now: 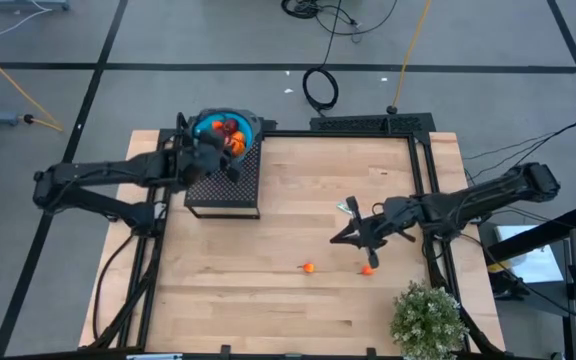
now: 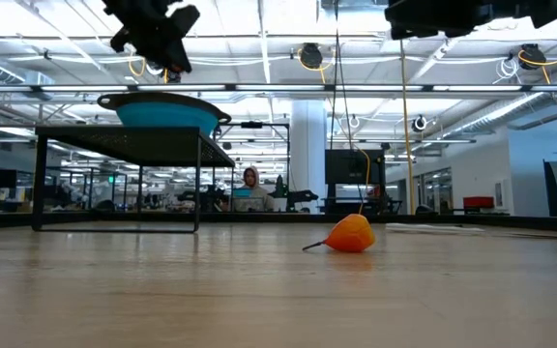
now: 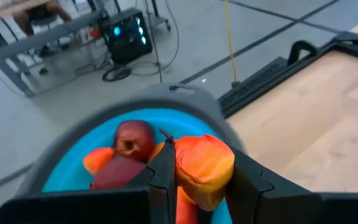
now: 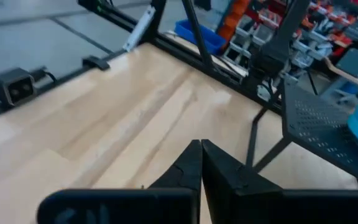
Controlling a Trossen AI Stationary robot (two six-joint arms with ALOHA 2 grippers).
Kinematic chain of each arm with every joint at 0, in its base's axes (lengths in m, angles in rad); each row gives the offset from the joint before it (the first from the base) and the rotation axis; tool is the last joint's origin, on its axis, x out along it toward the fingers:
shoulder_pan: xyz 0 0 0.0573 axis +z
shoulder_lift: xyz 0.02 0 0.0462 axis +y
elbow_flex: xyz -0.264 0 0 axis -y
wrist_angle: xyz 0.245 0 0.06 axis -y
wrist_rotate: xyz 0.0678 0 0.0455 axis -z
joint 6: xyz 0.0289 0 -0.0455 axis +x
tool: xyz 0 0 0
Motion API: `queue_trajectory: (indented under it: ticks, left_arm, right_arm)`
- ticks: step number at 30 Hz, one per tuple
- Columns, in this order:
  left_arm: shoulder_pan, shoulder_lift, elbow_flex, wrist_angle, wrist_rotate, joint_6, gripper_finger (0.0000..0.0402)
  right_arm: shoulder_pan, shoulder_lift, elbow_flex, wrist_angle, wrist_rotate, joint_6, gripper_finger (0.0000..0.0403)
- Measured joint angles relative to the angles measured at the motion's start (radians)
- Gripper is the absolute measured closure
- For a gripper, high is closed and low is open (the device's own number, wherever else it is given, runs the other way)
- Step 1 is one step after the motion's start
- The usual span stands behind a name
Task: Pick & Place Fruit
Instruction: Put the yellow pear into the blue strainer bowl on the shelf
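Starting on the left side, the left hand (image 1: 211, 152) sits right above the blue bowl (image 1: 249, 123), which is parked on a dark mesh stand (image 1: 224, 185) at the back-left of the worktop (image 1: 268, 300). In the left wrist view its fingers (image 3: 161, 168) are pinching an orange-red fruit (image 3: 204, 163), held straight over the bowl, so this looks like the drop-off step for that piece. The bowl already has a dark red fruit (image 3: 133, 138) and some orange bits in it, so a good chunk of the job looks done. Raising the bowl on the stand probably just gives the arm a clear target to release into from above. Moving right, two tiny orange fruits are lying loose on the wood: one near the middle (image 1: 308, 267) and another (image 1: 367, 269) a bit further right. The right hand (image 1: 360, 243) hangs above the worktop just beside that second one, but its fingers (image 4: 194, 163) are pressed together with nothing visible between them, and that fruit sits on the wood outside the hand. Best guess is the pinch missed, so it would need to spread again and line up over the fruit. Off at the front-right corner there's a bushy potted plant (image 1: 428, 318), not part of the job.
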Motion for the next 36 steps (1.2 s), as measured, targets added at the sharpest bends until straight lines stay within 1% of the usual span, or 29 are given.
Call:
queue_trajectory:
  ticks: [8, 13, 16, 22, 28, 36]
  left_arm:
    - [0.194, 0.000, 0.000, -0.029, 0.214, 0.008, 0.0316]
    - [0.257, 0.000, 0.000, -0.102, 0.277, -0.016, 0.0316]
    - [0.260, 0.000, 0.000, -0.136, 0.293, -0.024, 0.0316]
    - [0.258, 0.000, 0.000, -0.145, 0.312, -0.030, 0.0316]
    - [0.249, 0.024, 0.000, -0.159, 0.335, -0.068, 0.0316]
    - [0.256, 0.062, 0.000, -0.159, 0.328, -0.047, 0.0316]
  right_arm:
    - [-0.026, -0.116, -0.085, 0.002, -0.007, 0.056, 0.0402]
    - [-0.027, -0.163, -0.128, 0.026, -0.005, 0.081, 0.0402]
    - [-0.027, -0.180, -0.150, 0.047, -0.004, 0.080, 0.0402]
    - [-0.027, -0.194, -0.164, 0.070, -0.003, 0.077, 0.0402]
    - [-0.027, -0.194, -0.165, 0.069, -0.002, 0.076, 0.0403]
    - [-0.027, -0.194, -0.165, 0.070, -0.002, 0.101, 0.0403]
